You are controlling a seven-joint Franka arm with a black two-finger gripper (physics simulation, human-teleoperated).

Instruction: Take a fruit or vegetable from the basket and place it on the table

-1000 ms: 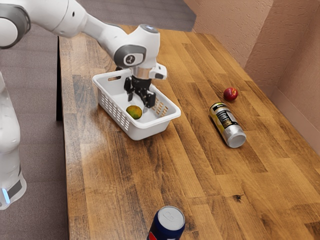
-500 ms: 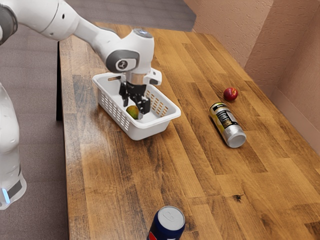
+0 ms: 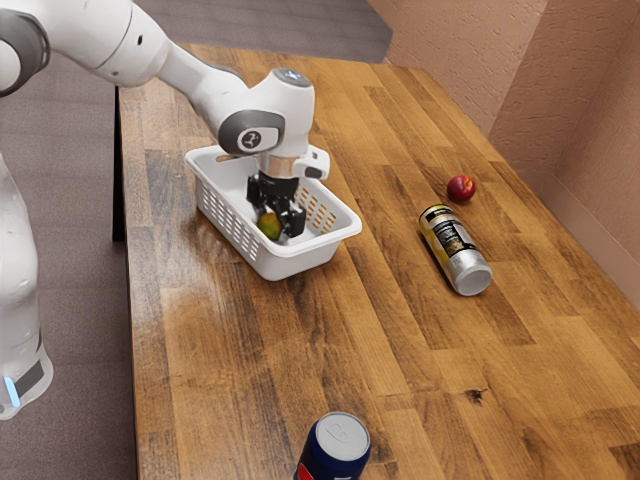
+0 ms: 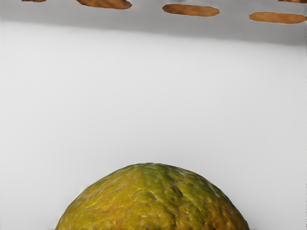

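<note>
While the basket (image 3: 232, 222) holds our fruit (image 3: 270, 227), the lift lies ahead

As we read the exterior view from its left, the arm (image 3: 128, 42) reaches over the white basket, and our pincer (image 3: 276, 218) is down inside it. We have the approach largely done, by our judgement; the grip, the lift, the carry and the setting down are left. Our pincer looks open, its fingers (image 3: 295, 221) apart on either side of the green-yellow fruit, and we see no firm hold on it. The fruit sits low in the basket, and in the wrist view it lies just under our hand, on the pale floor (image 4: 153, 91) near a slotted wall (image 4: 144, 23). It is the one piece of produce we can make out in there; the pincer hides part of the inside.

Farther right and nearest the camera, a dark blue can (image 3: 338, 452) stands upright, its top looking sealed. Next, a silver and yellow can (image 3: 456, 250) lies on its side; we cannot tell what it holds. Just beyond is a red fruit (image 3: 461, 188), outside any container on the wooden table (image 3: 400, 370), where ours should end up too.
</note>
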